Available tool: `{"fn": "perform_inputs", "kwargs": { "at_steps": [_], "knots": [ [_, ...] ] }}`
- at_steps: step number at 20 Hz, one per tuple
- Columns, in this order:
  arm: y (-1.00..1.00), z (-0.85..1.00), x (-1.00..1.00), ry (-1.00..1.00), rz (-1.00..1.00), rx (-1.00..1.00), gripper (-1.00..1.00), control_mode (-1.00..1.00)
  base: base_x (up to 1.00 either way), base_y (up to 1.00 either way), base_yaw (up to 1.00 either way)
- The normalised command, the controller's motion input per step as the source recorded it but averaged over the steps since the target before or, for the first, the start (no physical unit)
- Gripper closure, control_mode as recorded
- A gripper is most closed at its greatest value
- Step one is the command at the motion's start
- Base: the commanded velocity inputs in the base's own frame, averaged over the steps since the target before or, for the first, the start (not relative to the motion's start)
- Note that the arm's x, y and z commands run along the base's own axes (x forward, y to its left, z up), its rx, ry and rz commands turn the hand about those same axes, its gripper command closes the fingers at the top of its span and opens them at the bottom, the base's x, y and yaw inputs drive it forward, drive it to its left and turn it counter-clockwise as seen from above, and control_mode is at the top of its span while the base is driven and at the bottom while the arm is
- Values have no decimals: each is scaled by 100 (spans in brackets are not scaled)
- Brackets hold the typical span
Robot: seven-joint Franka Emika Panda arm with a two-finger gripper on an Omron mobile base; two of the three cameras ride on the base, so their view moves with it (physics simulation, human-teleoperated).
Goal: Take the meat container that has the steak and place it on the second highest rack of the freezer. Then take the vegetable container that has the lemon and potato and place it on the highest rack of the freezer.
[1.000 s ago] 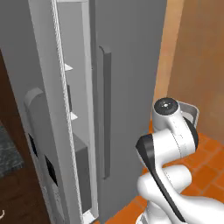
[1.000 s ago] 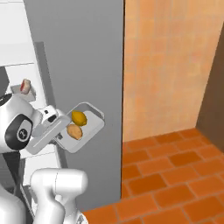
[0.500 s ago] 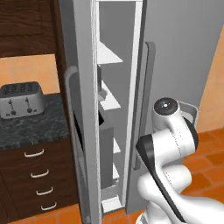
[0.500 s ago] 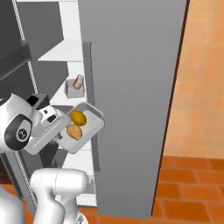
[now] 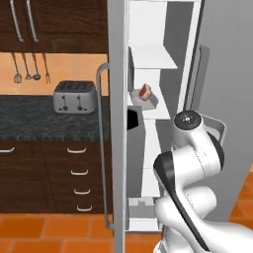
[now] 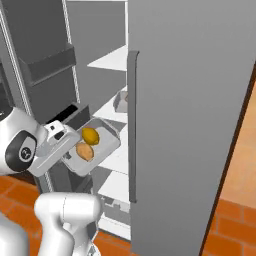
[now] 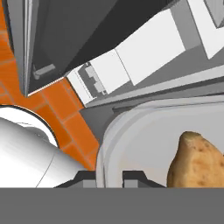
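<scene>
Our pincer (image 7: 109, 177) is clamped on the rim of the vegetable container (image 6: 92, 146), tips pinching its near edge in the hand view. The lemon (image 6: 90, 135) and potato (image 6: 84, 151) sit side by side in that tray, potato closer to the arm, and the whole thing hangs in the air just outside the freezer (image 6: 200, 115) opening, not on any shelf yet.

What changed: over the last second the base swung round, so both base views went from mostly door and wall to looking straight into the open compartment. That's the camera moving, not the stuff.

Steak (image 5: 145, 91) is already in its container on the second highest rack (image 5: 152, 105), toward the front edge, so we'd say the first half is done. The highest rack (image 5: 153, 57) above it looks bare and is where this tray goes next.

No brands or readable writing anywhere, not even on the toaster (image 5: 74, 96).
</scene>
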Motion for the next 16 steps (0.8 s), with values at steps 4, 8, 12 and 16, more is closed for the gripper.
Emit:
{"fn": "perform_inputs", "kwargs": {
  "at_steps": [4,8,12,16],
  "knots": [
    [0,0,0,0,0,0,100,100,-34,4,42],
    [0,0,0,0,0,0,100,100,31,-2,32],
    [-26,66,55,-23,30,0,100,-100,0,0,0],
    [-20,96,36,-28,24,-1,100,-100,0,0,0]
  ]
}}
